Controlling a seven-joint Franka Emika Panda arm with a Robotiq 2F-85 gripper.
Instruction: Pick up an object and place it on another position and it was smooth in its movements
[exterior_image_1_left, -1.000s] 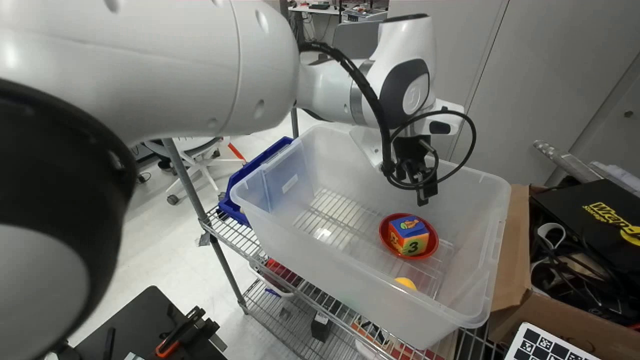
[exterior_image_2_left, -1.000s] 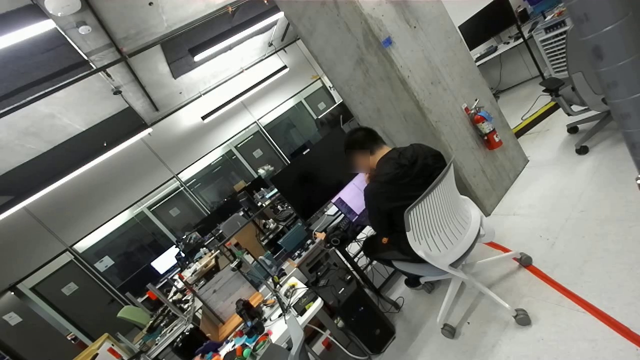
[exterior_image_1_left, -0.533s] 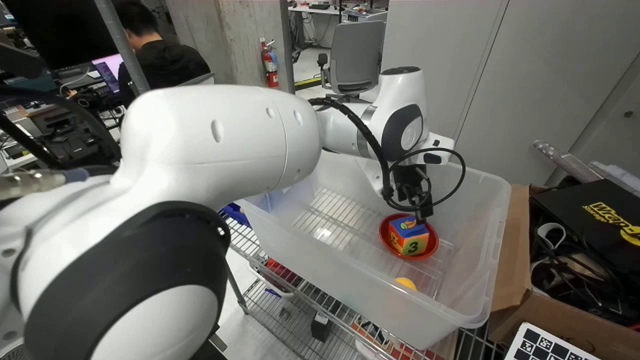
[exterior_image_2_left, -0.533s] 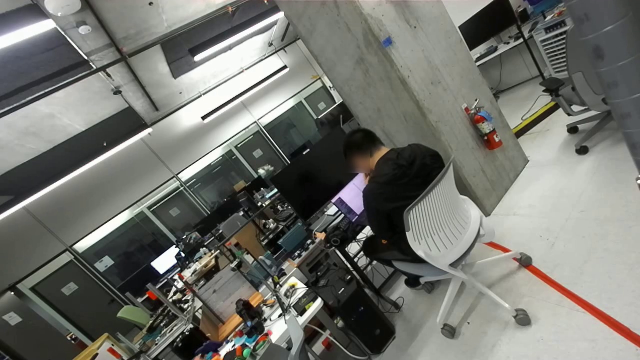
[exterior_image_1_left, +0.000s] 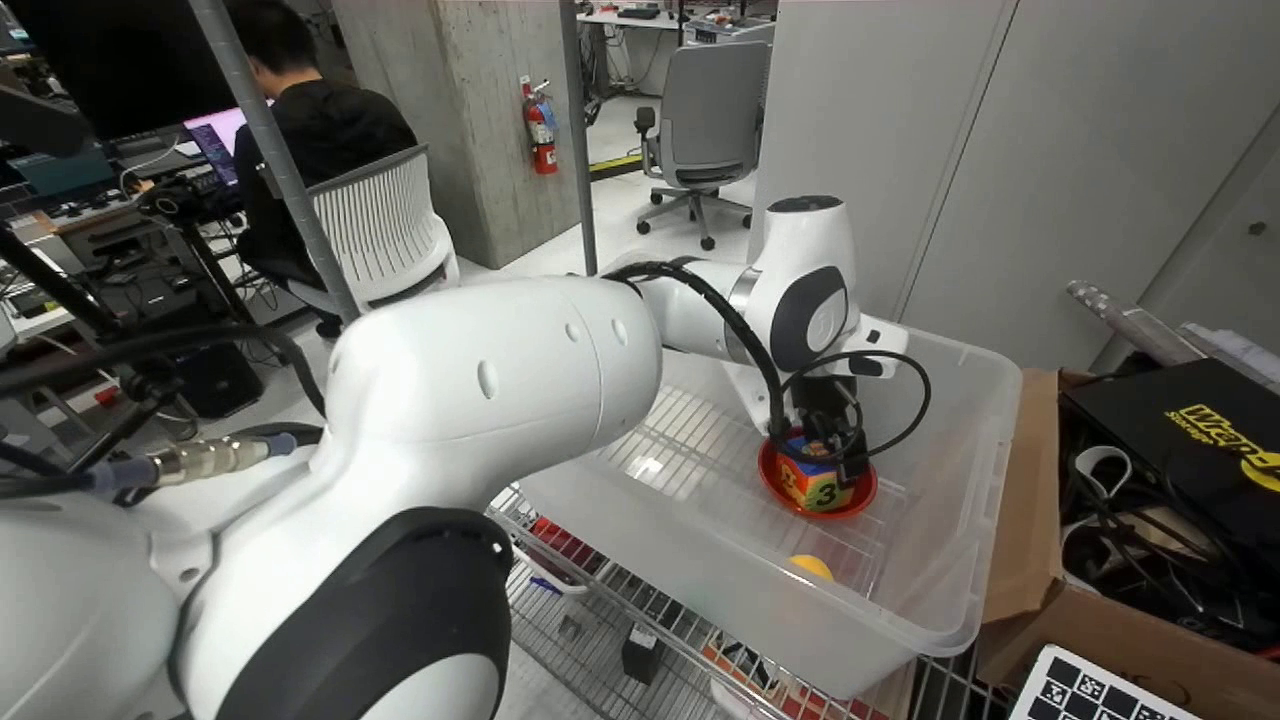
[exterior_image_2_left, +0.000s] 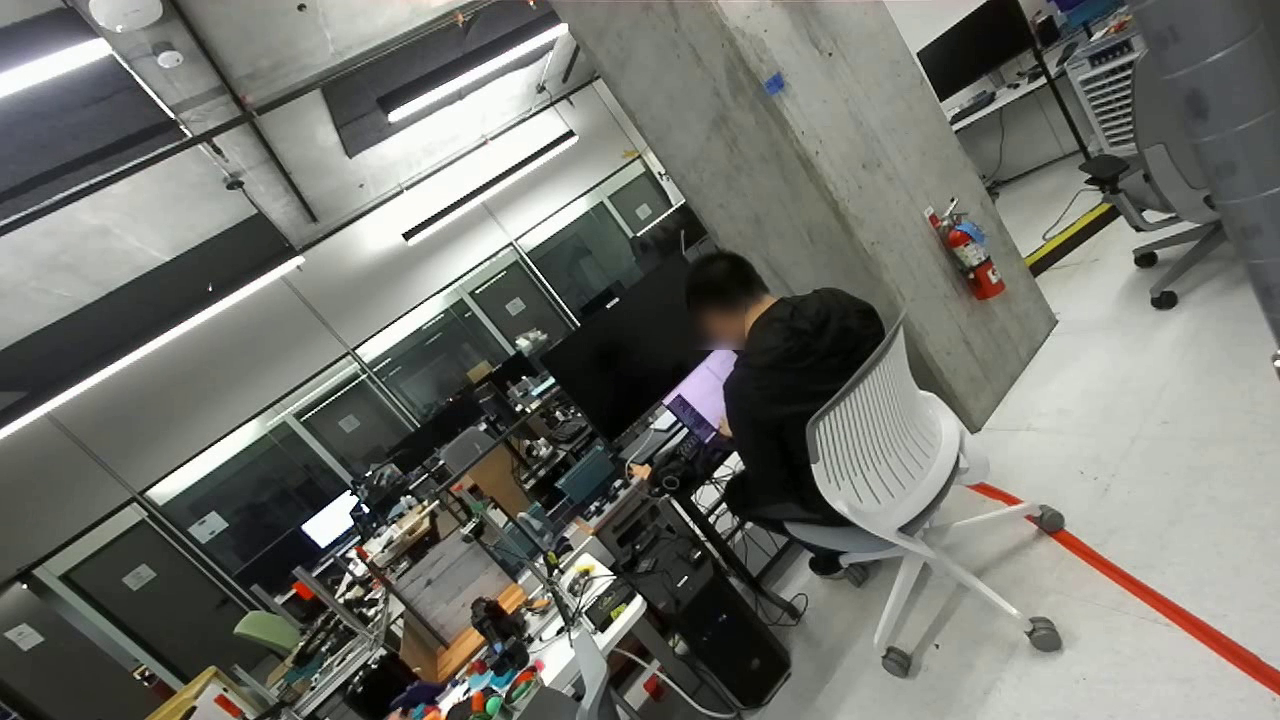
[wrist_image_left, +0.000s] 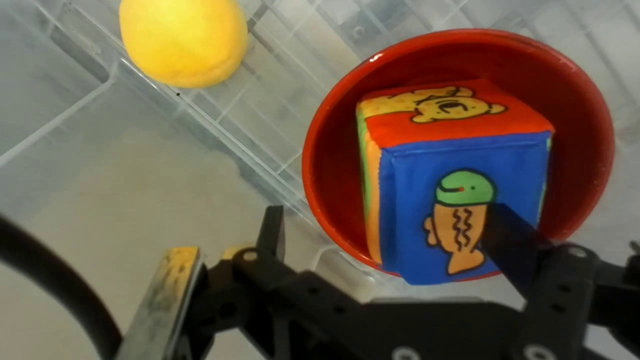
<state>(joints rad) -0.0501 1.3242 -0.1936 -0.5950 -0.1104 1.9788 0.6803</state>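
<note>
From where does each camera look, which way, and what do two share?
An exterior view: raised, near the arm, looking down across it into the tub.
An exterior view: spot unclear, tilted, facing a seated person and concrete pillar; no robot evident.
Wrist view: on the arm, looking down at cube in red bowl; fingers show.
In both exterior views: person, pillar.

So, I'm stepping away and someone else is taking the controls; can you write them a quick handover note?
Gripper: open, at the cube; one finger overlaps its blue face in the wrist view, contact unclear.
Cube: in the red bowl, inside the translucent tub.
Done: reach, by the look of it; no grip yet.
Left: likely grip, lift, set it elsewhere, perhaps on the tub floor; I see no marked spot.
</note>
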